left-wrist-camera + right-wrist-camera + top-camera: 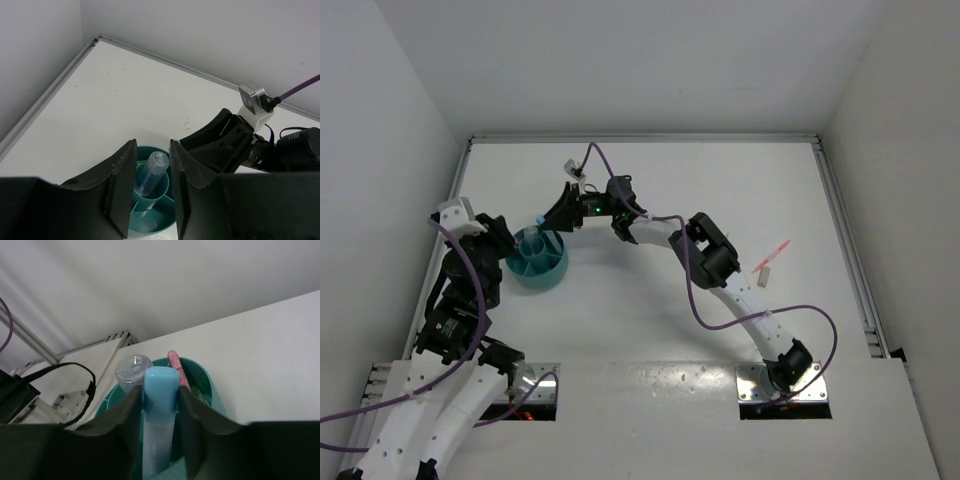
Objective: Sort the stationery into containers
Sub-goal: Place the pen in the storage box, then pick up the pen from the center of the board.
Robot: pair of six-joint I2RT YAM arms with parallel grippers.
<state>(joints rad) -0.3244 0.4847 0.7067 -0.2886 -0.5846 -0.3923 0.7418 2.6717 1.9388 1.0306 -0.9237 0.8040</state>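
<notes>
Right hand (160, 390): opening to let go of the blue marker (160, 410), already down in the holder (204, 386).
Left hand (151, 146): fingers (120, 192) part open at holder; whether they touch it is unclear.

Top cam hangs high up behind both arm bases and looks down on the whole table (640, 330), back wall at the top. That's the far, wide view. The left wrist cam rides on the left gripper (152, 146) and peeks out between its own fingers, tilted down toward the far left corner, with the teal holder (150, 222) right underneath. The right wrist cam sits on the right gripper (159, 390), facing across toward the left side wall. It's super close, so the blue marker (160, 410) fills the middle. All three views catch the holder, and the left wrist cam also sees the right arm (295, 150).
</notes>
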